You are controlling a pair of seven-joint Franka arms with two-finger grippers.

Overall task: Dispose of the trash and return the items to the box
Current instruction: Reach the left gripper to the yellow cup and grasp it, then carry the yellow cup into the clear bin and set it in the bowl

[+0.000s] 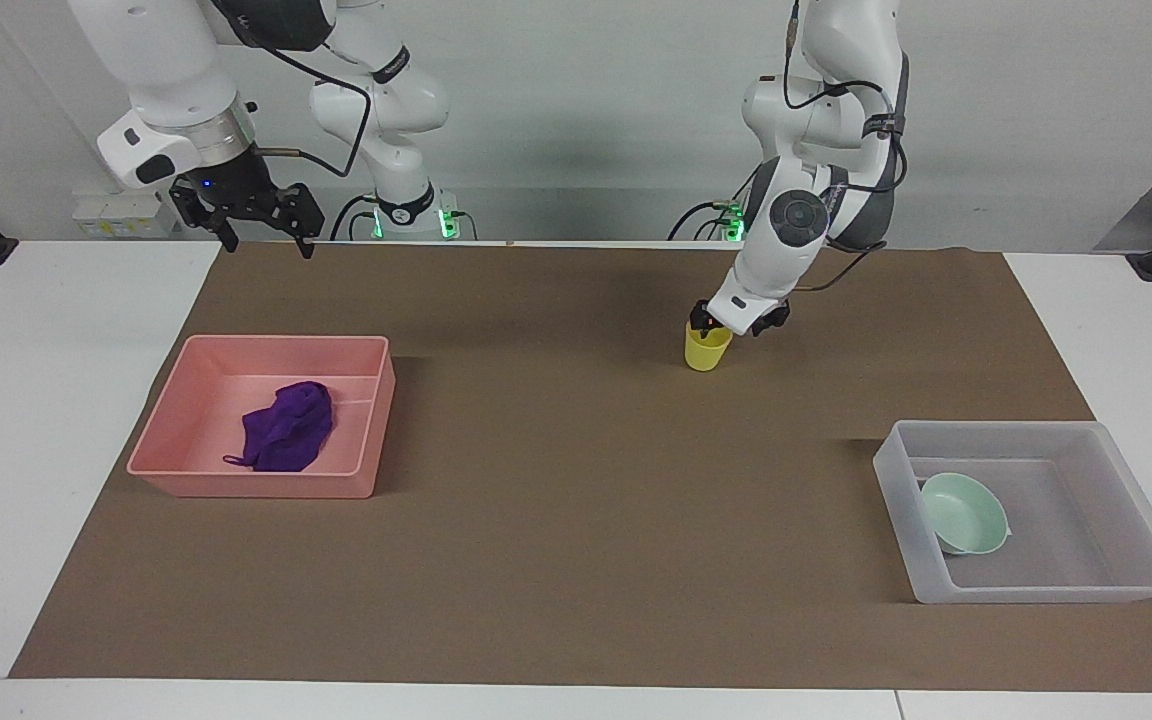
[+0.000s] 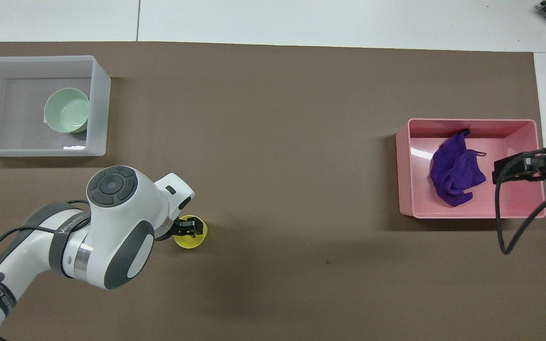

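The yellow cup [image 1: 706, 352] stands upright on the brown mat, nearer to the robots than the box; it also shows in the overhead view [image 2: 192, 240]. My left gripper [image 1: 734, 322] is open just above the cup's rim, one fingertip [image 1: 701, 321] at the rim, the other off to the side. It shows in the overhead view too [image 2: 188, 228]. The mint-green bowl [image 1: 964, 512] [image 2: 67, 110] lies in the translucent box [image 1: 1036, 430] [image 2: 100, 94]. The purple rag [image 1: 286, 425] [image 2: 455, 170] lies in the pink tray [image 1: 256, 485] [image 2: 472, 124]. My right gripper [image 1: 266, 240] is open, empty and raised.
The brown mat [image 1: 556, 500] covers most of the white table. The box sits at the left arm's end, the pink tray at the right arm's end. In the overhead view the right gripper [image 2: 522, 166] and its cable hang over the tray's outer edge.
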